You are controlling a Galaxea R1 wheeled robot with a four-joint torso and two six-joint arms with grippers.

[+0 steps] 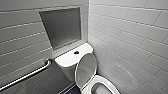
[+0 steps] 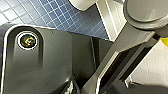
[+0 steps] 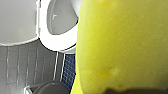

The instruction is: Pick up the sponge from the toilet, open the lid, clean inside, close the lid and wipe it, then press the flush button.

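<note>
One sponge (image 3: 122,45), bright yellow, sits directly in front of the right wrist camera, off the toilet (image 1: 100,86) and above the floor beside the bowl. The right fingers (image 3: 136,91) appear as a dark edge against the lower face of the sponge and pinch it. A sliver of the same yellow appears at the margin of the left wrist view.

The lid (image 1: 86,70) stands raised, close to upright, with its back toward the tank; whether it touches the tank cannot be determined. The bowl is open, and the white seat ring lies flat on its rim. The flush button (image 1: 76,52) is set in the centre of the tank top (image 1: 65,60).

A metal grab bar (image 1: 27,75) runs along the grey tiled wall beside the tank. A grey recessed panel (image 1: 61,27) sits in the wall above the tank. Blue tiled floor (image 2: 60,15) lies below the left arm.
</note>
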